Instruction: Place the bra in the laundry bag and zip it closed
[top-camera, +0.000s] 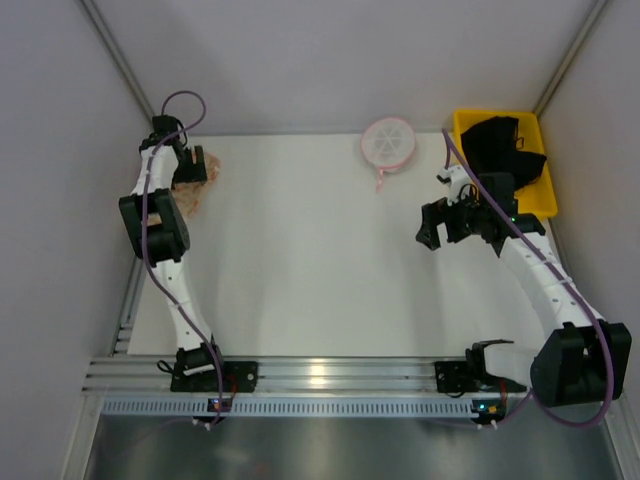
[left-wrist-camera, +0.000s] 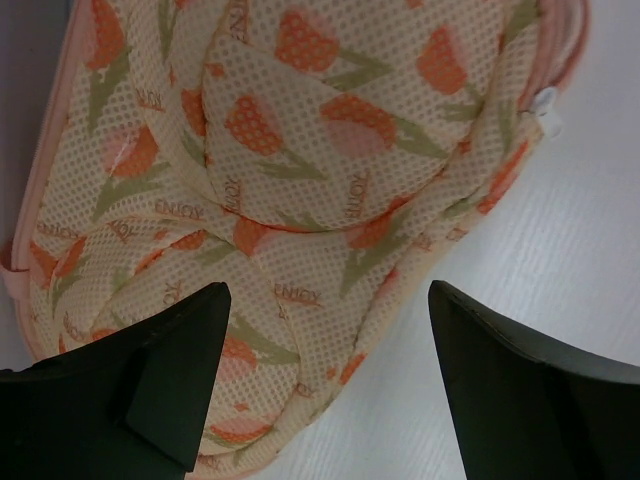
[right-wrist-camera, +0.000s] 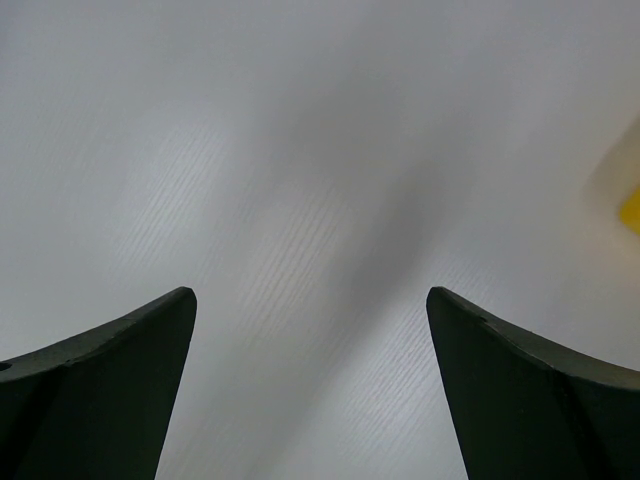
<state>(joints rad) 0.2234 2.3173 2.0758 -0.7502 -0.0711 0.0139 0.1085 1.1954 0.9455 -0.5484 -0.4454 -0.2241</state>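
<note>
Left gripper (left-wrist-camera: 330, 300) hangs low over the laundry bag (left-wrist-camera: 300, 150) at the far-left corner of the table (top-camera: 320, 270). Its jaws are apart and nothing is clamped. The bag lies flat, its tulip-print mesh facing up. Right gripper (right-wrist-camera: 310, 300) has its jaws wide apart over bare table, near the yellow bin (top-camera: 538, 198). The bra (top-camera: 505, 145) sits in that bin, well apart from the bag.

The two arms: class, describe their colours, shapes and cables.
The left arm and right arm look alike: slim white links between chunky black joint housings. A thin purple cable runs along each arm, looping free near the wrist. The left gripper and right gripper each have two broad, matt black fingers tapering to points.
</note>
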